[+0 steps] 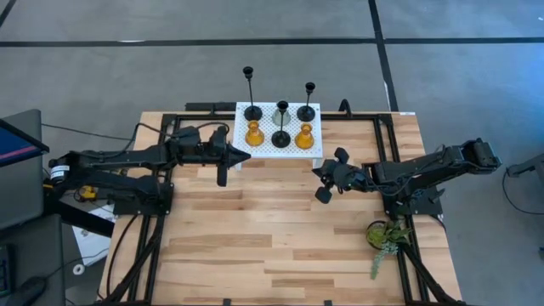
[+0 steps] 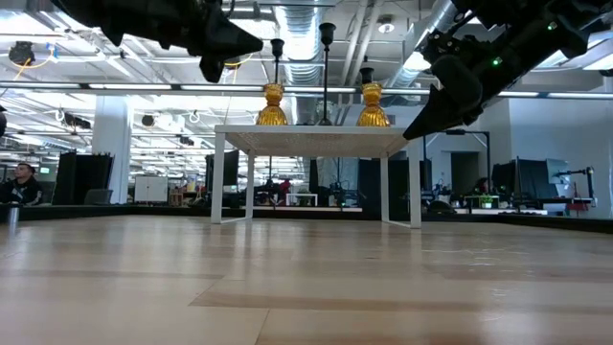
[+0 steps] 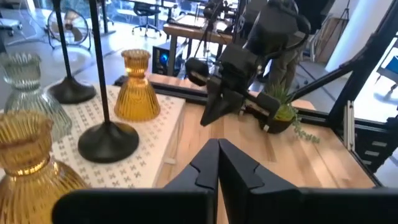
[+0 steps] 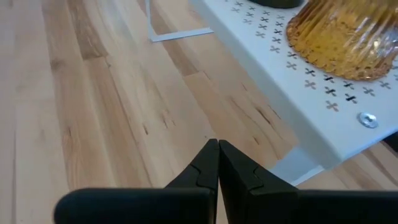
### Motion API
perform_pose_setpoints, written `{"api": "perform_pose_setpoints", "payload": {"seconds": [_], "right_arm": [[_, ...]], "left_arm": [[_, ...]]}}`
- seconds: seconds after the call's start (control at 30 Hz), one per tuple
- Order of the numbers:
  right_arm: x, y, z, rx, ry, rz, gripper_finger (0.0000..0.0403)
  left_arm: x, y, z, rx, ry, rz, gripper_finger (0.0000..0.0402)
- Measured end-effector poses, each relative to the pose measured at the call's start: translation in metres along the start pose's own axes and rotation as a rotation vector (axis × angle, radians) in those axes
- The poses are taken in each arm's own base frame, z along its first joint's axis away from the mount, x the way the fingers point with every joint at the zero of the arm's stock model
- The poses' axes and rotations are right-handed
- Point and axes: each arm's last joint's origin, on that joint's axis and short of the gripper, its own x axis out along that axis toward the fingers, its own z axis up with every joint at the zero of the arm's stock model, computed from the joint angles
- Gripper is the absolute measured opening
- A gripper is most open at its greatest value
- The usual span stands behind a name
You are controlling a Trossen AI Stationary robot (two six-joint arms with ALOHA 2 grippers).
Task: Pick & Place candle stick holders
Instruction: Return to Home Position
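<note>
1. Placement is judged finished: no holder is seen on the wooden table (image 1: 280, 238).
2. All six are stood on the white perforated shelf (image 1: 268, 149): taller black stemmed holder (image 1: 252, 112), shorter black stemmed holder (image 1: 306, 113), clear glass holder (image 1: 281, 110), front black stemmed holder (image 1: 281, 139), left amber glass holder (image 1: 253, 134), right amber glass holder (image 1: 304, 137).
3. Left gripper (image 3: 217, 152) and right gripper (image 4: 217, 152) are held near the shelf's front, fingers pressed together and empty; only homing is judged outstanding.

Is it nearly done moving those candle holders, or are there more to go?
All six look placed on the white shelf: two amber holders, a clear glass holder and three black stemmed holders. Nothing is in hand: the left gripper and right gripper are shut and empty. Probably only pulling back to rest is left.
</note>
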Motion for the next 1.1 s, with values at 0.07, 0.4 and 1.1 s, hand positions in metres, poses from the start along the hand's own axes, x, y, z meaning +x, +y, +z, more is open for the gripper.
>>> {"api": "perform_pose_setpoints", "payload": {"seconds": [0.07,0.4,1.1], "right_arm": [[0.0,0.0,0.0,0.005,0.0,0.001,0.0001],[-0.001,0.002,0.002,0.002,-0.02,0.009,0.0001],[0.003,-0.003,0.017,-0.01,-0.137,0.028,0.0]], "left_arm": [[0.0,0.0,-0.002,-0.01,0.004,0.001,0.0007],[0.001,-0.002,-0.005,-0.14,0.028,-0.084,0.0009],[0.002,-0.004,-0.013,0.065,0.092,-0.165,0.0007]]}}
